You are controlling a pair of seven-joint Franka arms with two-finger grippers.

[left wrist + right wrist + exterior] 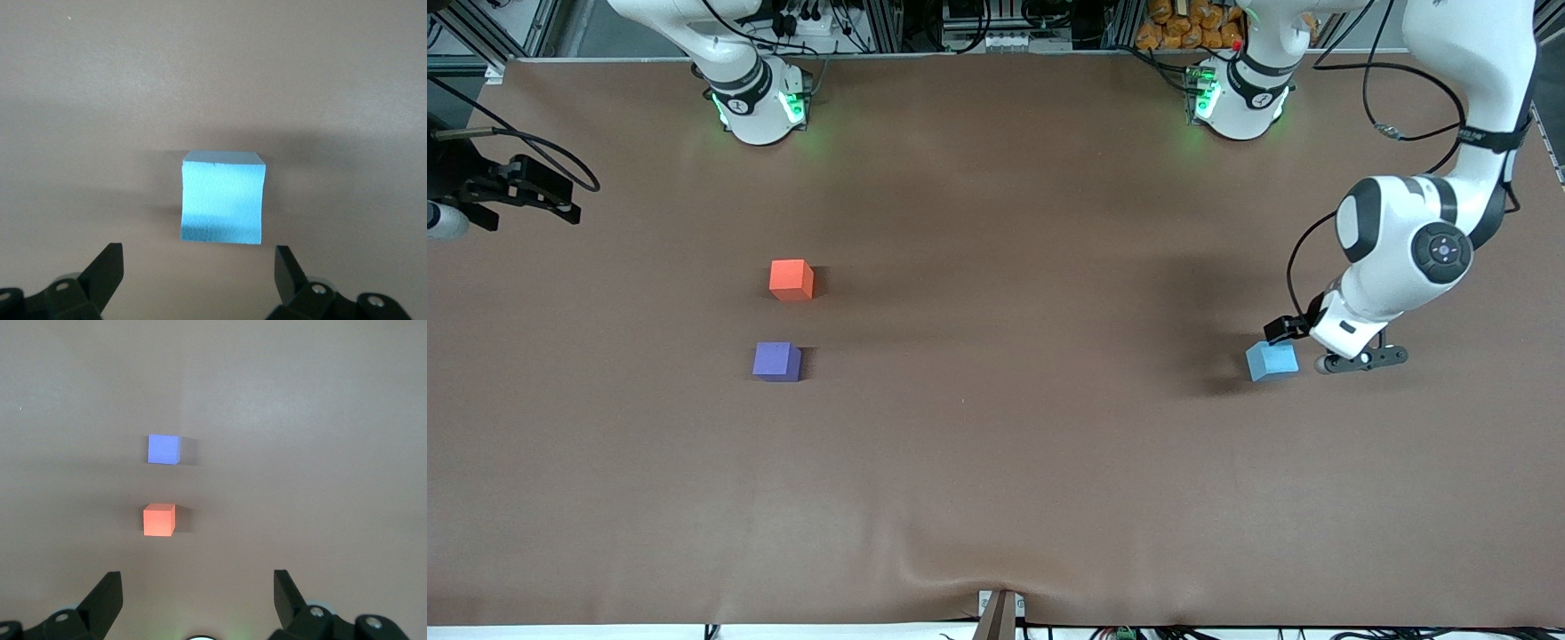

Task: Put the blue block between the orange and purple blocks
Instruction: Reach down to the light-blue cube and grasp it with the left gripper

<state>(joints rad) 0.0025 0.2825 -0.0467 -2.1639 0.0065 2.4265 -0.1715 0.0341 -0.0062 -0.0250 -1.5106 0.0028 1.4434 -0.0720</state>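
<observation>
The blue block point(1271, 360) sits on the brown table toward the left arm's end. My left gripper point(1282, 333) is open and low, right beside the block. In the left wrist view the block point(222, 200) lies just ahead of the gripper point(198, 250), outside the spread fingertips. The orange block point(791, 279) and the purple block point(776, 362) sit toward the right arm's end, the purple one nearer the front camera, with about a block's width between them. My right gripper point(197, 577) is open and empty, high above the table; its wrist view shows the orange block point(159, 520) and the purple block point(164, 449). The right gripper is at the left edge of the front view.
The table is a brown mat point(996, 462). My black right gripper reaches in at the right arm's end. The two arm bases point(758, 102) point(1238, 93) stand along the edge farthest from the front camera. A small mount point(1000, 613) sits at the nearest edge.
</observation>
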